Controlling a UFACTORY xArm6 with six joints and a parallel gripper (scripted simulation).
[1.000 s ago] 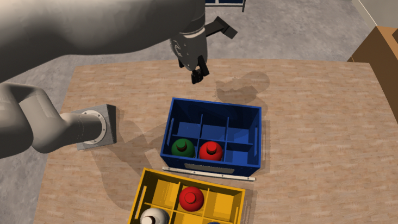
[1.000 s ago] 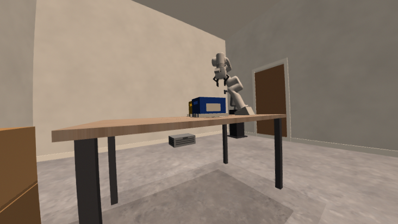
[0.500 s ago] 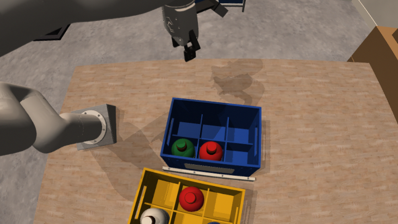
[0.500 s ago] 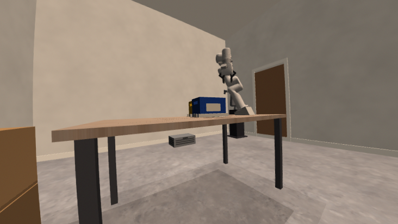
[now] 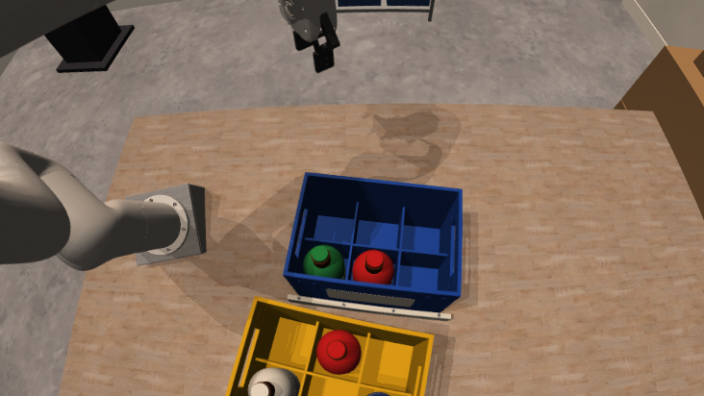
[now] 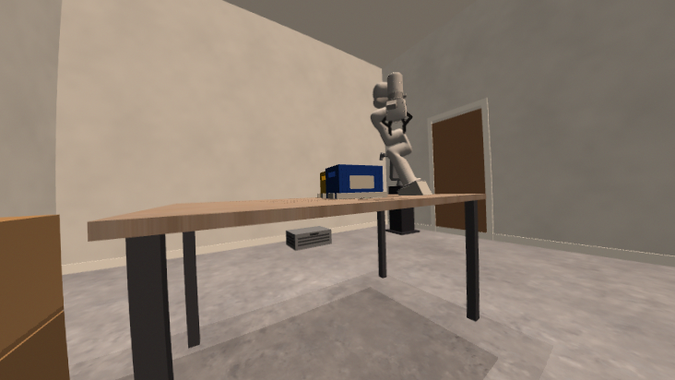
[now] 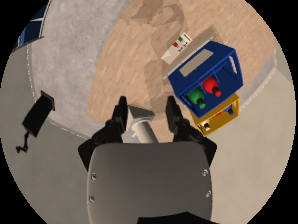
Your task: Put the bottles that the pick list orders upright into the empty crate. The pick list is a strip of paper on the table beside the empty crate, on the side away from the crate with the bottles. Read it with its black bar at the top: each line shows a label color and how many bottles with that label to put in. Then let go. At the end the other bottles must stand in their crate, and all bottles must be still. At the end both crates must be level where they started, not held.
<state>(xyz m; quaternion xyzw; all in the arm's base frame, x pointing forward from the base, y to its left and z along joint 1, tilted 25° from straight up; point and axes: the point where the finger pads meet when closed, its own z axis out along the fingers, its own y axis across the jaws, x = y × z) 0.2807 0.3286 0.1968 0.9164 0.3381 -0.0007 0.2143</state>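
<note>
We have the gripper point(image 5: 323, 61) point(image 6: 397, 132) point(image 7: 146, 103) raised well apart from both crates, its fingers a bit over halfway open with nothing between them. In the blue crate point(image 5: 384, 181) point(image 6: 359, 169) point(image 7: 216, 55), a green bottle point(image 5: 323, 265) point(image 7: 196, 96) and a red bottle point(image 5: 372, 271) point(image 7: 210, 84) stand upright in neighboring compartments. The yellow crate point(image 5: 344, 318) point(image 6: 323, 188) point(image 7: 220, 125) holds another red bottle point(image 5: 338, 351) point(image 7: 218, 114), a white bottle point(image 5: 273, 385) point(image 7: 206, 125) and a blue bottle point(image 5: 378, 393) point(image 7: 230, 110).

Beside the blue crate, the pick list point(image 7: 172, 53) shows red and green squares; its count marks are too small for us to read surely. We judge this a checking pause, with the order perhaps filled. To do it well, we should hold the wrist steady, orient the list by its black bar and match each count — color alone won't settle it. If one more red is due, we should center over its neck, descend straight and lift it clear of the dividers. If nothing is due, we keep the arm away; a needless pass could knock a bottle or shift a crate.

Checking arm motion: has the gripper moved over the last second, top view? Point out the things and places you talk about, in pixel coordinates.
Yes: toward the picture's top. The gripper point(image 5: 323, 60) point(image 6: 397, 132) point(image 7: 146, 103) overlapped the table point(image 5: 541, 196) point(image 6: 283, 211) point(image 7: 122, 60); now it appears beyond its edge.
</note>
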